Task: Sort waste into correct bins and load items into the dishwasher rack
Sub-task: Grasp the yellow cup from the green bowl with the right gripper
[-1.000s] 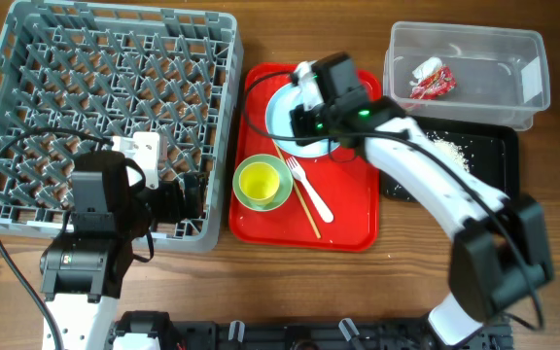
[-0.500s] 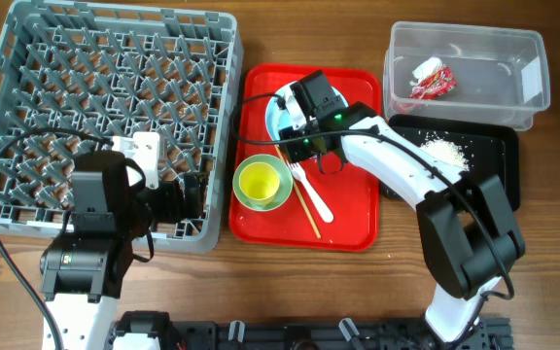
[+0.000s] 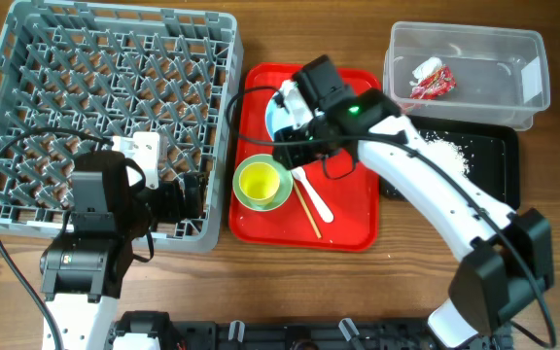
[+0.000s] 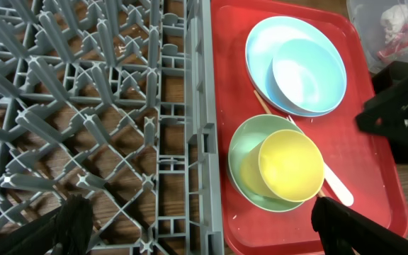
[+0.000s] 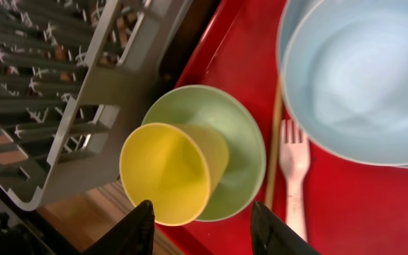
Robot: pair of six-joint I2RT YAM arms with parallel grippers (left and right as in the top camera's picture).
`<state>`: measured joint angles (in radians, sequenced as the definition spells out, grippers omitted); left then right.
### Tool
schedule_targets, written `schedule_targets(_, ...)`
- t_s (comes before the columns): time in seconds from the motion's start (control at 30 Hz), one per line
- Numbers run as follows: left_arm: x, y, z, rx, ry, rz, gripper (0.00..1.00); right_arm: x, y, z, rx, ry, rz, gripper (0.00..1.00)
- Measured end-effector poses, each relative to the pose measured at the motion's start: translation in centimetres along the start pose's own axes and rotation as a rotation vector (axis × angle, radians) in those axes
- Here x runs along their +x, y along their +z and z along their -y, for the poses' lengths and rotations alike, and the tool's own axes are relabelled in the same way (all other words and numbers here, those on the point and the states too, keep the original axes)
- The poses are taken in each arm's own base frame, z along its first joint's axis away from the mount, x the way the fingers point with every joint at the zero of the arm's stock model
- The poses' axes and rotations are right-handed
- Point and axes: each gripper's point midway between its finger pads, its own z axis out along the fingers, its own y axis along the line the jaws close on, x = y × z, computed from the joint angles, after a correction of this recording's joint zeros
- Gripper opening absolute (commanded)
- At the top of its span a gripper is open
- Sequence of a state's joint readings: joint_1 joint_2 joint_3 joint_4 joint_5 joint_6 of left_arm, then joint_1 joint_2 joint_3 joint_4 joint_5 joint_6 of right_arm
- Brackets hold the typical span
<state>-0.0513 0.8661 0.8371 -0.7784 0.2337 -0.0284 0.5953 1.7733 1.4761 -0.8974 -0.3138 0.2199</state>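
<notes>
right claw off the plate, now opened over the cup

right claw (image 5: 200, 228) had been pressed together over the plate (image 4: 261, 44) at the far end of the red tray (image 3: 348, 222) a second earlier. it then swung near-left and its fingers parted. wrist view showed them spread with nothing between, hovering above the yellow cup (image 5: 167, 170), not touching it.

the cup sat inside a green bowl (image 5: 236, 142) at the near-left corner of the red tray, just beside the rack (image 3: 105, 97) wall. fork (image 3: 314, 194) and chopsticks (image 3: 307, 212) lay right of it, the blue bowl (image 4: 309, 74) on the plate farther back.

left claw (image 4: 204, 234) had not moved: spread wide, empty, parked over the near-right edge of the rack.

waste looked sorted: wrapper (image 3: 431, 80) in the clear tub (image 3: 489, 68), crumbs (image 3: 445, 151) in the black tray (image 3: 494, 165), both right of the red tray.

my read: it had switched to the loading stage, with the cup as the likely first pick. i could see no dishes in the rack. risk: the cup was nested in the bowl, so a grab could drag the bowl along.
</notes>
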Motion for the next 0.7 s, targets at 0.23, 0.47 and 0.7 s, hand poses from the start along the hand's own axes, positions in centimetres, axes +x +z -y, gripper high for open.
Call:
schedule_targets(0.23,0.0,0.0,0.0,0.0,0.0,0.0,1.0,2.5,4.9,0.2,0.037,0.08,-0.146,0.36)
schedule_targets(0.47,0.0,0.0,0.0,0.0,0.0,-0.001,1.0,3.9,7.9,1.7,0.073,0.152,-0.228,0.04)
schedule_targets(0.7,0.0,0.0,0.0,0.0,0.0,0.0,1.0,3.1,5.6,2.6,0.079,0.193,-0.195,0.04)
